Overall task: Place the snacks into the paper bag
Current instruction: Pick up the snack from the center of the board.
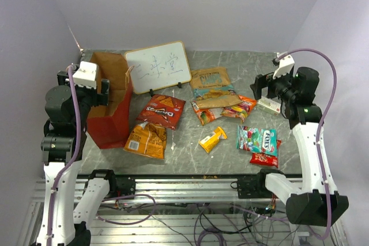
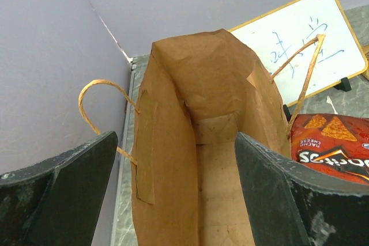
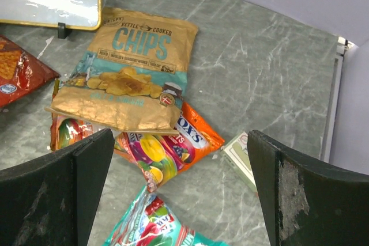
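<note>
Left pincer (image 2: 176, 136) hangs wide open, empty, above the paper bag (image 2: 219, 73); right pincer (image 3: 180, 136) likewise over the snacks (image 3: 132, 67).

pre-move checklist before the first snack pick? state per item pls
1. Paper bag upright, mouth open: ok.
2. No snacks inside it: ok, as far as the left wrist view shows.
3. Left gripper open, empty, over the bag mouth: ok.
4. Right gripper open, empty: ok.
5. Kettle chips bag free to lift alone: ok, it lies over the fruit-print packet.
6. Doritos bag apart from orange chip bag: cannot tell, edges very close.
</note>
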Robot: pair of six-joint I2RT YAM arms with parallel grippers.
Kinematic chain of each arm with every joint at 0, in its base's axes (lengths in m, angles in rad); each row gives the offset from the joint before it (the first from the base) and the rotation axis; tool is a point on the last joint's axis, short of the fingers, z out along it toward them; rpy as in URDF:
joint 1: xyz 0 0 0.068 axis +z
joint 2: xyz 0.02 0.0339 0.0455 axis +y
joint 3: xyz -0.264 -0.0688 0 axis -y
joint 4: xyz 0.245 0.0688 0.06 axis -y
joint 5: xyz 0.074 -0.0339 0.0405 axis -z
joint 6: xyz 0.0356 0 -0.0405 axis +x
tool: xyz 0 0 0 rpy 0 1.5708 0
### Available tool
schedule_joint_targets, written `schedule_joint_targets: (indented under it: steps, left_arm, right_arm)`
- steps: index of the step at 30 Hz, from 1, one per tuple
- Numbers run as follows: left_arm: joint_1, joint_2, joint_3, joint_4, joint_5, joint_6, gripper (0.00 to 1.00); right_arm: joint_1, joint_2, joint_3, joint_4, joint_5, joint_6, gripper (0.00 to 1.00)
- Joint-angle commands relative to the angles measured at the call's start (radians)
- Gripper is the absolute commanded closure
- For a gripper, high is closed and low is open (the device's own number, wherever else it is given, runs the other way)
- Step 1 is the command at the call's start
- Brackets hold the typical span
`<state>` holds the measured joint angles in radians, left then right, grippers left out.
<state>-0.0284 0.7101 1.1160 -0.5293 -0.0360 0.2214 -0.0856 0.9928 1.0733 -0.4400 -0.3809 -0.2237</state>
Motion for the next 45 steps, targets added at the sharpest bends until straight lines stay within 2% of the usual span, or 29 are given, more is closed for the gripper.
schedule_joint_targets:
  steps: [1,6,10,19,25,30,37,41,45]
  left_arm:
    - [0.012,0.002,0.045,-0.012,0.036,0.017,0.07]
    - [0.012,0.018,0.051,-0.017,0.115,0.036,0.07]
    - [0.012,0.030,0.048,-0.018,0.165,0.044,0.07]
    - [0.012,0.050,0.064,-0.030,0.221,0.036,0.07]
    - [0.012,0.056,0.074,-0.040,0.266,0.035,0.07]
    - [0.012,0.058,0.076,-0.045,0.303,0.029,0.06]
    - [0.013,0.055,0.066,-0.051,0.331,0.023,0.07]
    - [0.013,0.055,0.058,-0.045,0.358,0.010,0.07]
    - [0.013,0.058,0.060,-0.046,0.372,0.008,0.07]
  right_arm:
    - [0.006,0.075,-0.026,0.119,-0.011,0.052,0.00]
    - [0.020,0.222,-0.019,0.185,0.006,0.115,0.00]
    - [0.034,0.355,0.017,0.199,0.009,0.150,0.06]
    - [0.059,0.701,0.200,0.126,-0.037,0.216,0.18]
    - [0.060,0.904,0.341,0.052,-0.083,0.221,0.21]
    - [0.061,1.020,0.396,0.033,-0.136,0.224,0.22]
    - [0.060,1.144,0.446,0.004,-0.227,0.249,0.29]
    - [0.061,1.166,0.432,0.017,-0.302,0.266,0.38]
    - [0.060,1.179,0.451,0.004,-0.330,0.255,0.56]
